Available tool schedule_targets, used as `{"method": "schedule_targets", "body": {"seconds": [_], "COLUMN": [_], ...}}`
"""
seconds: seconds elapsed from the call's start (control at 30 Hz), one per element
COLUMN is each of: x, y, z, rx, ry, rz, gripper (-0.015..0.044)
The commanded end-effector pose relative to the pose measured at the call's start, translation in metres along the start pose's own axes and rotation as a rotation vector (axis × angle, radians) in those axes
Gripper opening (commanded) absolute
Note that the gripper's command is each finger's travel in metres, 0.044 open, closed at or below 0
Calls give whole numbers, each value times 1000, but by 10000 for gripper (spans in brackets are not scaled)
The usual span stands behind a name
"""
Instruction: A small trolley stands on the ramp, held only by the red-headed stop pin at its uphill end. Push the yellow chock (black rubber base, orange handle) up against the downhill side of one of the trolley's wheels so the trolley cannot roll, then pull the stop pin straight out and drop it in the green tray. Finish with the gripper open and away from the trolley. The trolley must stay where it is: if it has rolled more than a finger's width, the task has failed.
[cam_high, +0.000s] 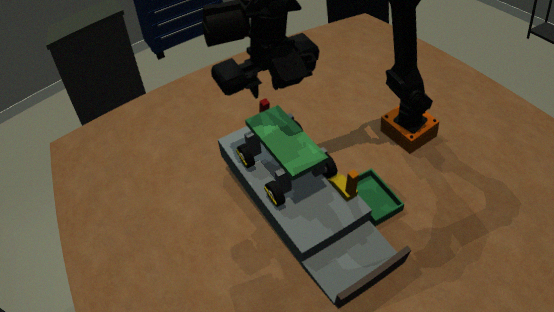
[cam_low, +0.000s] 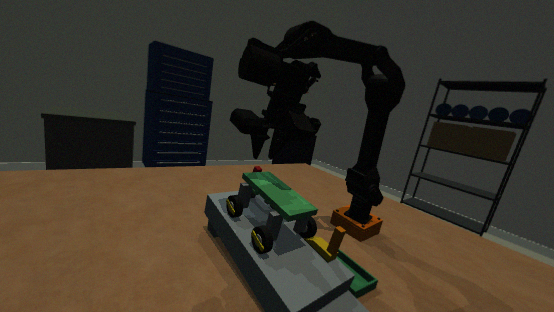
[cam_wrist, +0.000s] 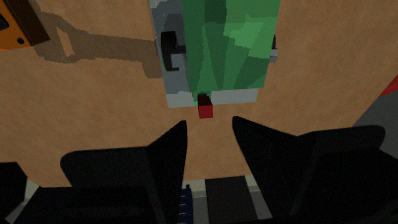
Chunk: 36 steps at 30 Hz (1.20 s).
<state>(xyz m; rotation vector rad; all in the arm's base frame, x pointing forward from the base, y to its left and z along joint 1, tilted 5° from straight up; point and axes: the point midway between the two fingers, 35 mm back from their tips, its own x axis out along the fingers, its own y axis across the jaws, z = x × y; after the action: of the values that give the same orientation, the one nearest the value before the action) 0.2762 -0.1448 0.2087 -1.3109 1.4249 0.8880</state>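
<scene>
Dim, blocky shadows, curved edges

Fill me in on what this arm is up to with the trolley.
The gripper hangs open and empty above the red stop pin at the uphill end of the trolley, lined up to grab it. The pin is still in place. The yellow chock sits on the ramp by the trolley's downhill wheel, beside the green tray. The tray holds nothing yet.
</scene>
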Motion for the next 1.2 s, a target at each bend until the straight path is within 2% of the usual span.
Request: {"method": "schedule_targets", "body": {"seconds": [0.0,1.17], "x": [4,54], "y": [0,0], "z": [-1,-1], "rx": [7,7], "ry": [4,5], "rz": [0,0], "gripper": [190,190]}}
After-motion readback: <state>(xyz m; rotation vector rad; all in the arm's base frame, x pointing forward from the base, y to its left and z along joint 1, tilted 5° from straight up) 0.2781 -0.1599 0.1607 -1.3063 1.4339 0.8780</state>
